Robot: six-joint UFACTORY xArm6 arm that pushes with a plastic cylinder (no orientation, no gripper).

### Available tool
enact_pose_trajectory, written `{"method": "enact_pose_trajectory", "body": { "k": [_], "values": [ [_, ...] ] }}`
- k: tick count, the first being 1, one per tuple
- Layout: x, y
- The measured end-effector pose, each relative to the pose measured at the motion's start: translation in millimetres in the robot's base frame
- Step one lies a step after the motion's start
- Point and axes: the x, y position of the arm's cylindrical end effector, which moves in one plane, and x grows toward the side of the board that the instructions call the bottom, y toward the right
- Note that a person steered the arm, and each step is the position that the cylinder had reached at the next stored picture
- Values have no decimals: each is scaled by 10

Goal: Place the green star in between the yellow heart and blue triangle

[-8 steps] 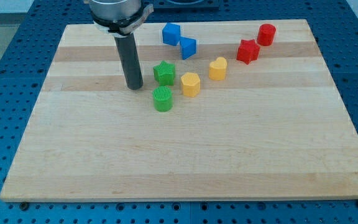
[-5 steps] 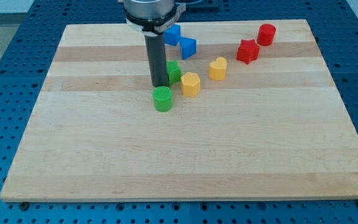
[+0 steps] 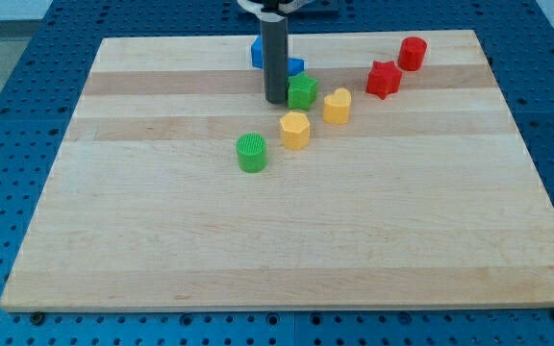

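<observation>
The green star (image 3: pixel 303 91) sits near the view's top centre of the wooden board (image 3: pixel 162 240). My tip (image 3: pixel 276 100) touches the star's left side. The yellow heart (image 3: pixel 337 105) lies just right of the star and slightly lower, almost touching it. The blue triangle (image 3: pixel 294 67) is directly above the star, mostly hidden behind the rod, and seems to touch the star.
A blue block (image 3: pixel 257 50) shows partly behind the rod at the top. A yellow hexagon-like block (image 3: pixel 295 129) lies below the star. A green cylinder (image 3: pixel 252 152) lies lower left. A red star (image 3: pixel 384 78) and a red cylinder (image 3: pixel 412 53) sit at the top right.
My tip has moved right and up the view, pushing the green star from beside the yellow hexagon block up to between the blue triangle and the yellow heart.
</observation>
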Motion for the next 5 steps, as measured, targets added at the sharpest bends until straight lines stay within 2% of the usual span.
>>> {"method": "enact_pose_trajectory", "body": {
  "k": [5],
  "values": [
    [-11, 170]
  ]
}}
